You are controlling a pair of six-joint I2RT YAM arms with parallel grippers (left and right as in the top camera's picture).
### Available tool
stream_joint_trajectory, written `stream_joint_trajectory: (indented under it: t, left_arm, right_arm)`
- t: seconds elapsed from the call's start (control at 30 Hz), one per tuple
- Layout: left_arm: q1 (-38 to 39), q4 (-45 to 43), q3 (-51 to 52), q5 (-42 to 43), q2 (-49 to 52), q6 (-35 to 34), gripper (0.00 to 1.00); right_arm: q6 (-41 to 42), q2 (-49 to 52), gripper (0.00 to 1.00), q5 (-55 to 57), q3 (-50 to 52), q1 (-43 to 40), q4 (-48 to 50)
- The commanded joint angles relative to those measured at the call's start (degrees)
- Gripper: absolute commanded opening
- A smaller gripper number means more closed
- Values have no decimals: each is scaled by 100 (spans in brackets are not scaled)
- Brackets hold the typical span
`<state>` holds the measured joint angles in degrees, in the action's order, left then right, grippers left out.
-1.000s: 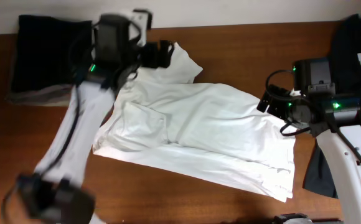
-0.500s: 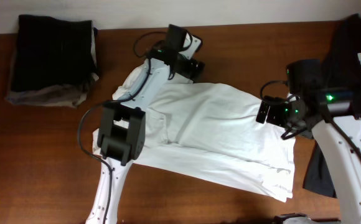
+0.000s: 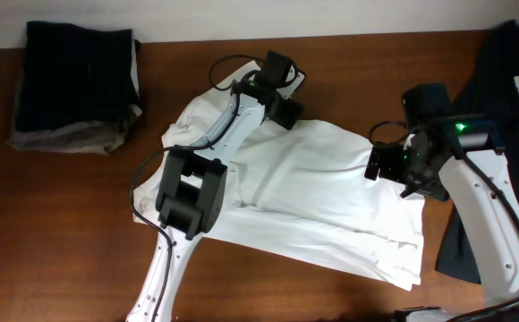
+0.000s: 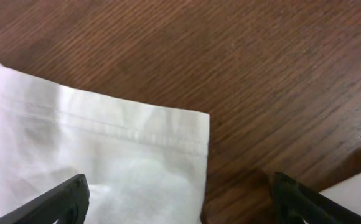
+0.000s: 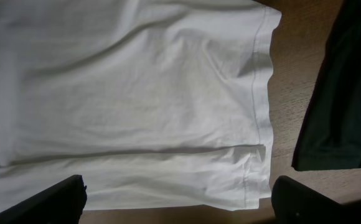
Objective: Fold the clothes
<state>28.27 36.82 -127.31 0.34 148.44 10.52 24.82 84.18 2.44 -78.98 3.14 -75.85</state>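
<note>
The white T-shirt [image 3: 331,188] lies spread and wrinkled across the middle of the wooden table. My left gripper [image 3: 288,114] is open and empty, hovering over the shirt's upper edge. In the left wrist view [image 4: 180,205] its fingers straddle a hemmed corner of the shirt [image 4: 106,149] with bare wood beside it. My right gripper [image 3: 380,165] is open and empty above the shirt's right side. In the right wrist view [image 5: 177,202] the stitched hem and a folded-over edge of the shirt [image 5: 137,93] lie between its fingers.
A folded stack of dark clothes [image 3: 76,85] sits at the back left. A dark garment [image 3: 510,80] lies at the right edge, close to the shirt's hem, and shows in the right wrist view [image 5: 348,81]. The left arm's elbow [image 3: 188,192] hangs over the shirt's left part.
The left arm has swung from the back left, near the dark stack, rightward along the shirt's upper edge. The right gripper has shifted slightly over the shirt's right side. The shirt's left part has stayed in place.
</note>
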Motion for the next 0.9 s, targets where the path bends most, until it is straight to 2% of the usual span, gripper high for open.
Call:
stream_joint_trajectory:
  t: [0.0, 0.07, 0.13, 0.2, 0.27, 0.3, 0.37, 0.47, 0.63, 0.87]
  left_arm:
    - [17, 37, -13, -363, 317, 92, 75]
    - [17, 4, -13, -361, 317, 61, 60]
    - [17, -85, -13, -361, 317, 50, 58]
    - [17, -162, -13, -361, 317, 48, 46]
    - [17, -166, -13, -361, 317, 48, 27]
    - [7, -166, -13, -363, 317, 44, 25]
    - [-33, -166, -13, -365, 317, -238, 2]
    - [-131, -164, -13, -352, 317, -872, 1]
    - [-188, -98, -13, -315, 317, -879, 1]
    - [-181, 22, -13, -315, 317, -881, 1]
  right_arm:
    - [-61, 0, 99, 160, -90, -17, -2]
    - [-59, 0, 99, 304, -90, -17, -2]
    - [-59, 0, 99, 387, -90, -17, 0]
    - [-59, 0, 99, 393, -90, -17, 4]
    - [-57, 0, 100, 566, -90, -17, 96]
    - [-59, 0, 99, 802, -90, -24, 251]
    - [-289, 68, 100, 1005, -90, -105, 568]
    - [-737, 542, 99, 984, -90, -649, 852]
    - [-1241, 1827, 99, 76, -92, -1926, 1196]
    - [-1235, 2120, 100, 0, -92, -2420, 1908]
